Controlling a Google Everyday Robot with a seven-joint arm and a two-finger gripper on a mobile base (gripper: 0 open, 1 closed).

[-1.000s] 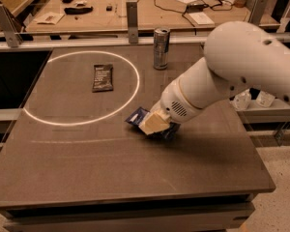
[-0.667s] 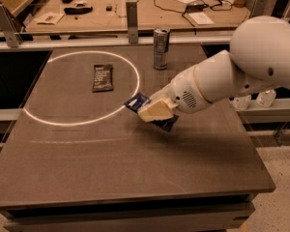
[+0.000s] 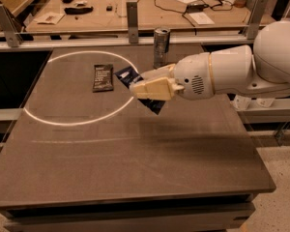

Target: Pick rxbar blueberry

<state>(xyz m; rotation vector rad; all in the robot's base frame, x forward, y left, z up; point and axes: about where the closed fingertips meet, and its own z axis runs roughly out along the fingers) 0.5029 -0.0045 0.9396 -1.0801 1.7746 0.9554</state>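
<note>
My gripper [image 3: 144, 90] is shut on the rxbar blueberry [image 3: 128, 74], a flat dark navy-blue wrapped bar with white text. It holds the bar in the air above the table, tilted, with one end showing upper left of the fingers and the other end [image 3: 156, 105] poking out below them. The white arm reaches in from the right. A smaller black-brown wrapped bar [image 3: 103, 77] lies flat on the table just left of the held bar, inside the white circle.
A metal can [image 3: 161, 47] stands upright at the table's far edge, behind the gripper. A white circle line [image 3: 67, 122] is marked on the dark tabletop [image 3: 135, 168]. A rail with posts and a cluttered bench run behind the table.
The gripper has risen from the table surface with the blue bar in it and moved almost straight up, still in front of the can.
</note>
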